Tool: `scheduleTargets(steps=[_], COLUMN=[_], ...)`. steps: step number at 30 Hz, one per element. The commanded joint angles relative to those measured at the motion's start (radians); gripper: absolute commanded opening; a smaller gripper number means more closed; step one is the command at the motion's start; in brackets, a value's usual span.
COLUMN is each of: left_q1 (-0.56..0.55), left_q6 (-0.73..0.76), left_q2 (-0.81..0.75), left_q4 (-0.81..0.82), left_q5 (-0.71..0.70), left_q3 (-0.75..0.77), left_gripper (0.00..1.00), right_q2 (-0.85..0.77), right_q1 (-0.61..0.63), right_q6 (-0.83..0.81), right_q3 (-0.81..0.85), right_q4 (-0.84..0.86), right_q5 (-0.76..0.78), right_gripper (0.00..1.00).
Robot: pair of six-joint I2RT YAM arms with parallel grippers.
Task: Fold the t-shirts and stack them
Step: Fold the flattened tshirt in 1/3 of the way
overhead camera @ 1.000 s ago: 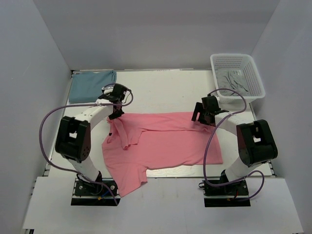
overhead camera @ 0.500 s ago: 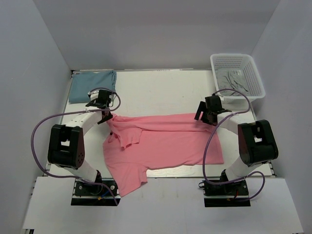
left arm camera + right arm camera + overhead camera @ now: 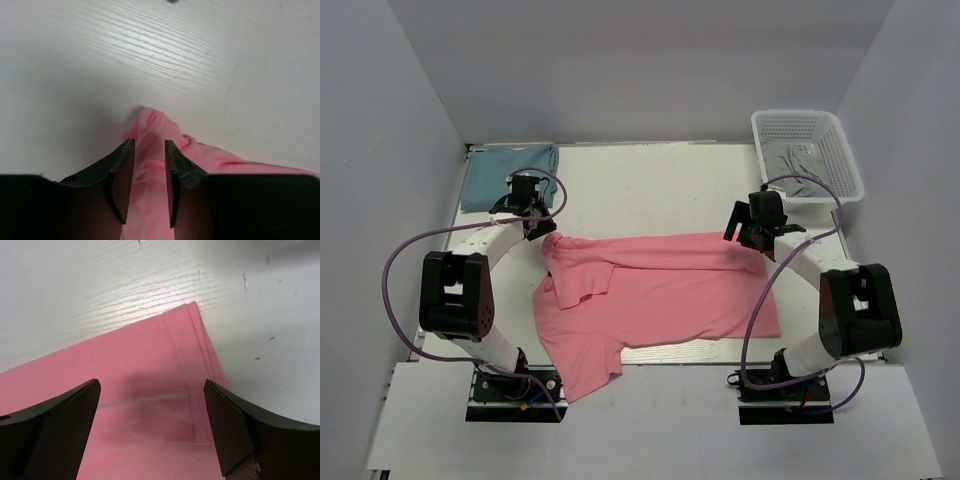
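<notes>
The salmon pink t-shirt (image 3: 660, 290) lies spread across the middle of the table, its left part folded over and one sleeve hanging past the near edge. The teal-blue t-shirt (image 3: 508, 175) sits folded at the back left corner. My left gripper (image 3: 534, 228) stands at the pink shirt's back left corner. In the left wrist view its jaws (image 3: 150, 142) are parted a little, with the bunched pink cloth (image 3: 150, 125) lying loose between and under them. My right gripper (image 3: 748, 238) hovers wide open (image 3: 150, 385) over the shirt's hemmed back right corner (image 3: 150, 355).
A white mesh basket (image 3: 844, 152) stands at the back right with grey cloth (image 3: 798, 162) in it. Grey walls close in the table on three sides. Purple cables loop beside both arms.
My left gripper has opened and is now closing again on the pink shirt's corner. My right gripper has drifted slightly back and right, staying open.
</notes>
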Motion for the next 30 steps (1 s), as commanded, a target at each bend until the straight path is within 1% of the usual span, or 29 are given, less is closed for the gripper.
scheduleTargets(steps=[1, 3, 4, 7, 8, 10, 12, 14, 19, 20, 24, 25, 26, 27, 30], left_q1=[-0.006, -0.006, -0.006, -0.006, -0.006, -0.006, -0.006, -0.006, -0.006, -0.006, -0.006, -0.006, -0.006, -0.006, -0.006], left_q6=[0.056, 0.066, 0.066, 0.066, 0.066, 0.056, 0.042, 0.031, 0.031, 0.031, 0.02, 0.011, 0.011, 0.011, 0.0], left_q2=[-0.017, 0.006, 0.019, 0.082, 0.098, 0.133, 0.142, 0.167, 0.156, 0.145, 0.11, 0.096, 0.096, 0.086, 0.076], left_q4=[0.091, 0.089, 0.08, 0.04, 0.04, 0.017, 0.008, 0.008, 0.034, 0.034, 0.057, 0.057, 0.057, 0.066, 0.075], left_q5=[0.14, 0.14, 0.129, 0.094, 0.083, 0.065, 0.039, 0.038, 0.06, 0.06, 0.051, 0.042, 0.042, 0.042, 0.032], left_q3=[-0.027, -0.027, -0.004, 0.036, 0.036, 0.057, 0.068, 0.077, 0.059, 0.05, 0.03, 0.019, 0.019, 0.007, 0.007], left_gripper=[0.41, 0.41, 0.4, 0.35, 0.31, 0.28, 0.17, 0.0, 0.0, 0.0, 0.0, 0.0, 0.0, 0.0, 0.0], right_q2=[-0.058, -0.066, -0.072, -0.068, -0.06, -0.045, -0.013, 0.019, 0.141, 0.153, 0.24, 0.253, 0.262, 0.274, 0.297], right_q1=[-0.003, -0.003, -0.005, -0.006, -0.006, -0.008, -0.009, -0.015, -0.022, -0.022, -0.023, -0.023, -0.026, -0.025, -0.028], right_q6=[-0.035, -0.041, -0.039, -0.044, -0.047, -0.047, -0.044, -0.027, -0.036, -0.041, -0.021, -0.015, -0.007, -0.001, 0.005], right_q3=[0.042, 0.038, 0.036, 0.036, 0.039, 0.056, 0.07, 0.102, 0.168, 0.188, 0.229, 0.235, 0.245, 0.249, 0.263], right_q4=[-0.004, -0.004, -0.007, -0.012, -0.016, -0.024, -0.041, -0.047, -0.041, -0.037, -0.041, -0.044, -0.041, -0.038, -0.013], right_q5=[-0.005, -0.002, 0.01, 0.028, 0.047, 0.065, 0.106, 0.127, 0.139, 0.14, 0.136, 0.143, 0.148, 0.154, 0.174], right_gripper=[0.9, 0.9, 0.9, 0.9, 0.9, 0.9, 0.9, 0.9, 0.9, 0.89, 0.77, 0.69, 0.66, 0.65, 0.65])
